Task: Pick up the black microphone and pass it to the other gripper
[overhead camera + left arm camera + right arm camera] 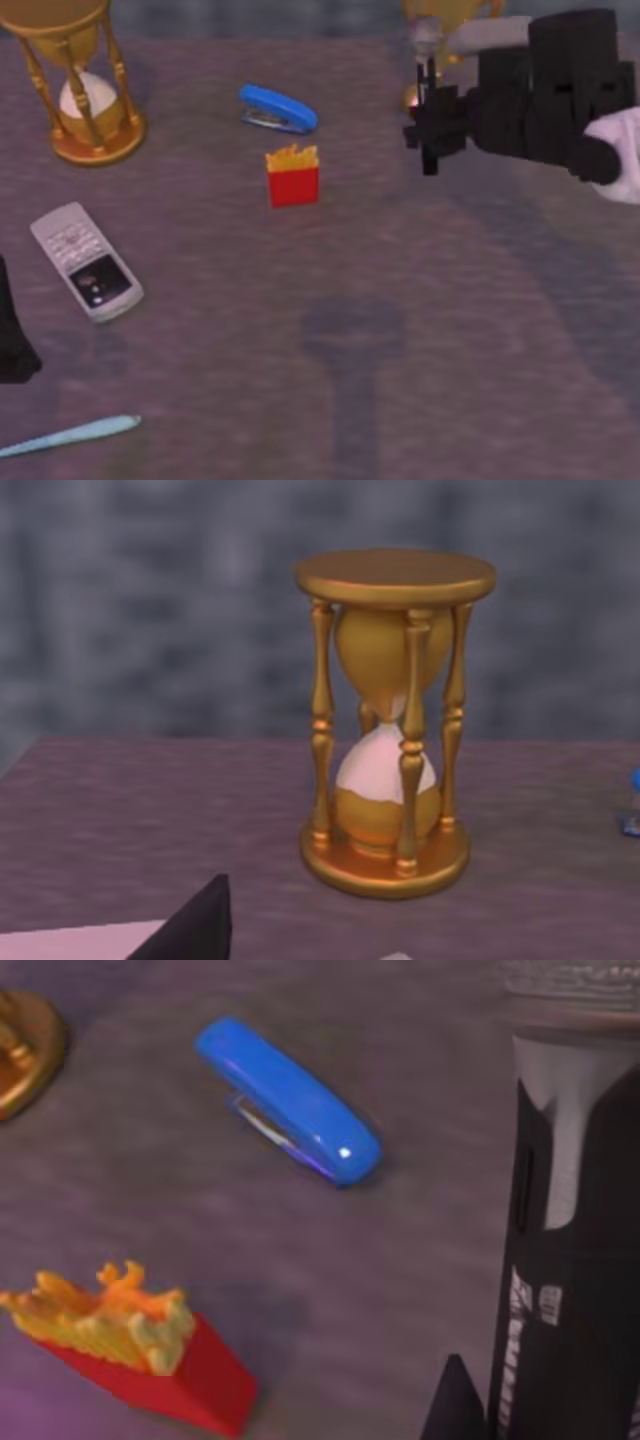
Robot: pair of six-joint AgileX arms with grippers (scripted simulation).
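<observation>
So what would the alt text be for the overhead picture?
The right gripper holds the black microphone upright at the table's far right. On the table lie an hourglass, blue stapler, fries box, grey phone and pale pen.

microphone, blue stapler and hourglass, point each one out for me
black microphone (429, 110): top view, on its slim black handle, held in the right gripper (432, 125) above the table.
blue stapler (278, 107): top view, on its blue top cover.
hourglass (385, 780): left wrist view, on the lower glass bulb with the white sand.
</observation>
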